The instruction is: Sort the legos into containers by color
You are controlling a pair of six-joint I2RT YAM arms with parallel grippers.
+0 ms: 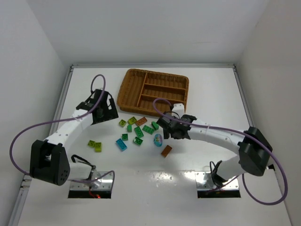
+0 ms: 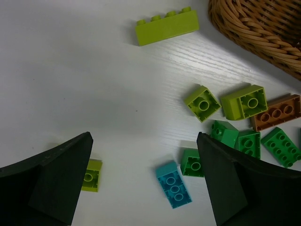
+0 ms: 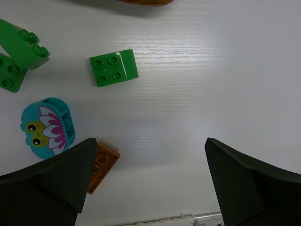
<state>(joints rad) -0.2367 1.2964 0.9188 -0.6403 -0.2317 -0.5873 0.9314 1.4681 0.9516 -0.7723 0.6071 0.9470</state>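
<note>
While both arms hang over the white, finely grained tabletop (image 3: 211, 70), the legos (image 1: 138, 132) lie scattered on it just in front of the brown woven wicker tray (image 2: 254, 28). The left gripper (image 2: 146, 183) has its dark, wedge-shaped jaws spread wide and empty. Between them lies a teal brick (image 2: 174, 184), with a long lime brick (image 2: 167, 26) and an orange-brown brick (image 2: 277, 113) farther off. The right gripper (image 3: 150, 183), jaws likewise apart and empty, hovers near a glossy green four-stud brick (image 3: 114, 68). A flat orange-brown plate (image 3: 101, 167) is partly hidden by one finger. A rounded pale blue piece (image 3: 47, 127) bears a printed face and pink petals.
</note>
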